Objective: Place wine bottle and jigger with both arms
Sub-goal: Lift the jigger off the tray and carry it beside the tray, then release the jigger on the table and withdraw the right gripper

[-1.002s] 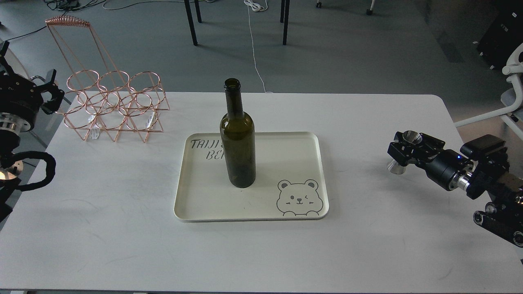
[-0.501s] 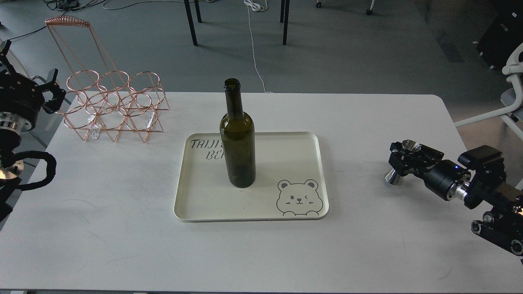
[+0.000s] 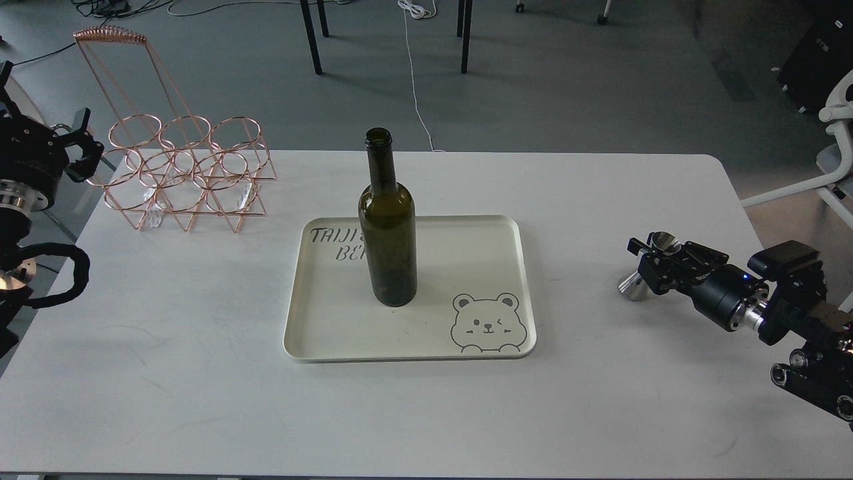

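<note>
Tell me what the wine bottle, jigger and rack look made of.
Wine bottle: dark olive glass, glossy and see-through. Jigger at the right gripper: polished silver metal, judging by bright reflections. Rack: thin copper-toned wire, likely plated metal.

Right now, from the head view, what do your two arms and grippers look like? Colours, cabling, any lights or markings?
Both are black. The left gripper has short dark claw-like fingers on a round black body, with a silver metal ring and a looping ribbed black cable below it. The right gripper is a boxy black block on a cylindrical black wrist with a small blue light, a silver collar and blocky black joints behind it.
</note>
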